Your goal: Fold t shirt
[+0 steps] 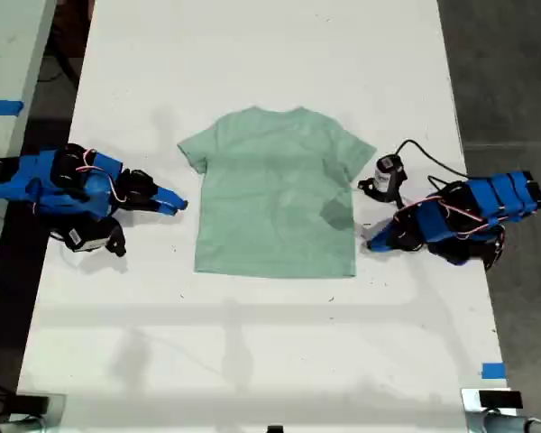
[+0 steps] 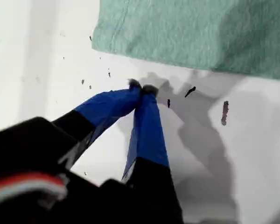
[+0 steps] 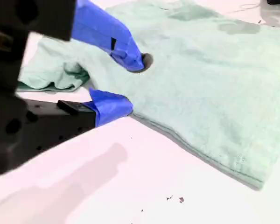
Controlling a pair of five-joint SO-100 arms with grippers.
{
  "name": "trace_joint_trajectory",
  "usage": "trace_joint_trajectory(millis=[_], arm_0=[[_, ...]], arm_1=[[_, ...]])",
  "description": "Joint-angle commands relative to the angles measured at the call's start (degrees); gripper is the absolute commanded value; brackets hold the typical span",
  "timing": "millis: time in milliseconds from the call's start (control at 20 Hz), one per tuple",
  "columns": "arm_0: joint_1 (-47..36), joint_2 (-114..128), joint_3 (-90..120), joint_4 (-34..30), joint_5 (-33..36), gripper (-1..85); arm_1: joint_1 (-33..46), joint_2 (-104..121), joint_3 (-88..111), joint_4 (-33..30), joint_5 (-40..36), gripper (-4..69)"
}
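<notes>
Exterior view: pale mint-green short-sleeved t-shirt [image 1: 275, 194] lies flat on white table [image 1: 252, 343]. My first tool [image 2: 142, 88] sits clenched beside its hem; my second tool [image 3: 133, 84] gapes, released, at its edge.

The t shirt [image 1: 277, 192] is lying flat on the table [image 1: 252, 343], between two arms at the exterior view's left and right.

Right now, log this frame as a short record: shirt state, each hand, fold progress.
t shirt: flat, unfolded, neck toward the exterior view's top
surface: white table
my first hand: shut, empty, over bare table just short of a hem corner
my second hand: open, at the shirt's side edge near a sleeve
fold progress: none yet
</notes>
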Motion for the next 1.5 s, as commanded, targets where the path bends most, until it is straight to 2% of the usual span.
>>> trace_joint_trajectory(millis=[0, 50, 100, 200, 250, 300, 350, 450, 500, 600, 700, 800, 950, 1150, 1300, 1350, 1400, 1450], arm_0=[[-0.6, 0.4, 0.7, 0.2, 0.4, 11.4], [-0.6, 0.4, 0.7, 0.2, 0.4, 11.4], [-0.6, 0.4, 0.7, 0.2, 0.4, 11.4], [-0.6, 0.4, 0.7, 0.2, 0.4, 11.4], [-0.6, 0.4, 0.7, 0.2, 0.4, 11.4], [-0.6, 0.4, 0.7, 0.2, 0.4, 11.4], [-0.6, 0.4, 0.7, 0.2, 0.4, 11.4], [-0.6, 0.4, 0.7, 0.2, 0.4, 11.4], [-0.6, 0.4, 0.7, 0.2, 0.4, 11.4], [-0.6, 0.4, 0.7, 0.2, 0.4, 11.4], [-0.6, 0.4, 0.7, 0.2, 0.4, 11.4], [-0.6, 0.4, 0.7, 0.2, 0.4, 11.4], [-0.6, 0.4, 0.7, 0.2, 0.4, 11.4], [-0.6, 0.4, 0.7, 0.2, 0.4, 11.4], [-0.6, 0.4, 0.7, 0.2, 0.4, 11.4], [-0.6, 0.4, 0.7, 0.2, 0.4, 11.4], [-0.6, 0.5, 0.7, 0.2, 0.4, 11.5], [-0.6, 0.5, 0.7, 0.2, 0.4, 11.5]], arm_1=[[4.7, 0.6, 2.5, -5.4, 37.2, 17.2], [8.6, 0.6, 3.1, -8.7, 35.5, 3.2], [12.4, 0.6, 3.9, -14.2, 34.0, -1.3], [16.7, 0.5, 2.5, -23.8, 31.8, -1.5], [19.5, -1.0, -2.1, -21.0, 32.8, -0.8], [23.3, -5.4, -9.1, -14.8, 33.2, -0.8], [26.8, -12.7, -17.0, -10.7, 31.4, -0.8], [32.9, -32.4, -33.0, -6.4, 26.2, -0.8], [36.3, -41.8, -40.5, -5.6, 22.6, 0.2], [46.8, -59.9, -53.8, -1.8, 14.4, 16.4], [57.0, -74.6, -62.3, -0.6, 9.1, 27.2], [63.6, -84.3, -65.7, -3.6, 6.0, 28.3], [70.4, -89.8, -62.7, -9.4, 6.8, 25.6], [75.0, -90.0, -50.4, -24.0, 8.3, 22.6], [77.3, -95.8, -46.5, -30.6, 8.9, 21.1], [76.8, -98.4, -46.2, -33.0, 8.7, 14.9], [76.4, -100.1, -47.4, -32.7, 9.2, 0.8], [75.9, -99.5, -46.8, -33.8, 9.3, -0.8]])
